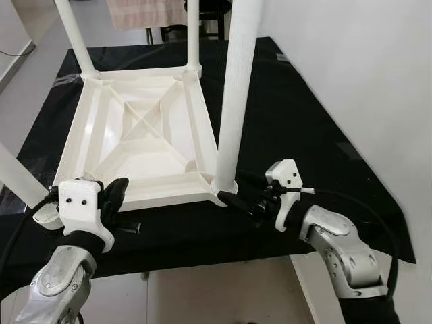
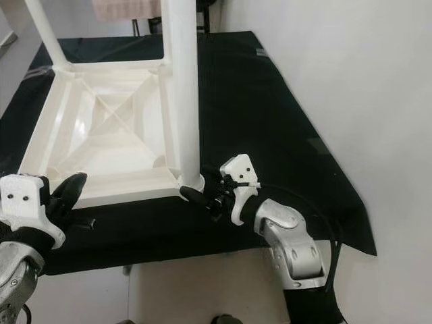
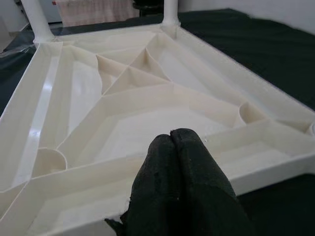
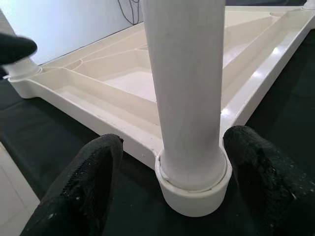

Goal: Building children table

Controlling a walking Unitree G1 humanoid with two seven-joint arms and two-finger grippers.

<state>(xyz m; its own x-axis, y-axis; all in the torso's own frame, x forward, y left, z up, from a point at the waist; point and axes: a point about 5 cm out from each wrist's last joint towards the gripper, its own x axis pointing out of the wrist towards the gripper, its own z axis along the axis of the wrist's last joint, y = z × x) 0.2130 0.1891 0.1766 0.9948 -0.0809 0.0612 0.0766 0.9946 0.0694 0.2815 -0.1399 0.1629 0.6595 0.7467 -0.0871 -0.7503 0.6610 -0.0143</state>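
A white plastic children's table point(image 1: 177, 192) lies upside down on a black cloth point(image 1: 290, 115). Legs stand in its corner sockets: two at the far side point(image 1: 74, 34) point(image 1: 193, 34), a thick one at the near right corner point(image 1: 237, 81), and one at the near left point(image 1: 17, 177). My right gripper point(image 4: 172, 140) is open, its fingers point(image 4: 93, 167) on either side of the near right leg's socket point(image 4: 194, 189). My left gripper point(image 3: 171, 135) is shut with nothing in it, at the table's near rim point(image 3: 98, 189) by the near left corner.
The cloth-covered surface ends just in front of the grippers, with pale floor tiles point(image 1: 216, 290) below. A white wall point(image 1: 364, 74) runs along the right side. A chair with a towel point(image 1: 145, 12) stands beyond the far edge.
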